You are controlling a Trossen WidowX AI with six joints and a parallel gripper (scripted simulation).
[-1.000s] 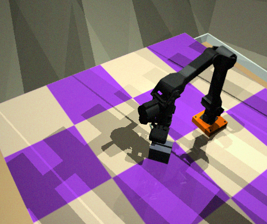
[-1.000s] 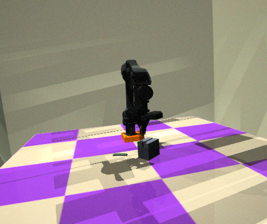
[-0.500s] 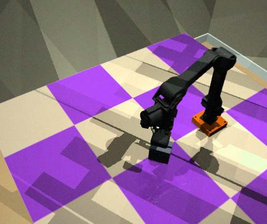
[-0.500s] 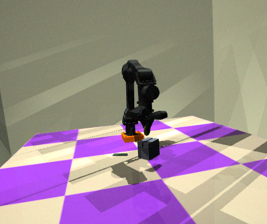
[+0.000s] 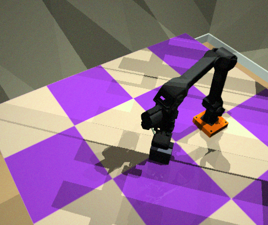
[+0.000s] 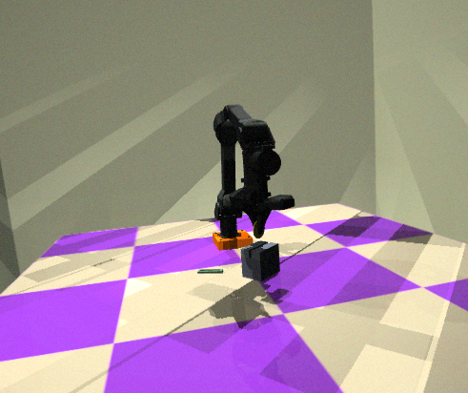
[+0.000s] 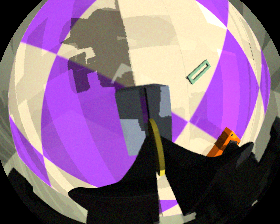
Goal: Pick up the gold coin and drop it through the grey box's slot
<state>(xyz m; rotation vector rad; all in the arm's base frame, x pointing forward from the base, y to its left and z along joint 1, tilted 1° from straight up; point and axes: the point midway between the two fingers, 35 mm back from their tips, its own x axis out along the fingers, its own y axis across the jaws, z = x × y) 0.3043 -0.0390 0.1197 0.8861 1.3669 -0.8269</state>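
My gripper [image 6: 258, 227] [image 7: 152, 139] is shut on the gold coin [image 6: 256, 230] [image 7: 160, 156], which shows edge-on between the fingertips in the wrist view. The grey box [image 5: 160, 155] [image 6: 269, 263] [image 7: 132, 136] stands under the gripper. In the exterior view the fingers and coin are above the lid, with a small gap in the picture. In the wrist view the coin's far end meets the near part of the dark slot in the lid. The coin is hidden in the top view. The green holder [image 5: 153, 131] [image 6: 210, 271] [image 7: 191, 79] lies empty beside the box.
The arm's orange base [image 5: 210, 131] [image 6: 225, 243] [image 7: 222, 144] stands behind the box in the exterior view. The arm's shadow [image 5: 115, 157] [image 6: 245, 307] [image 7: 102, 45] falls on the purple and cream checked table top.
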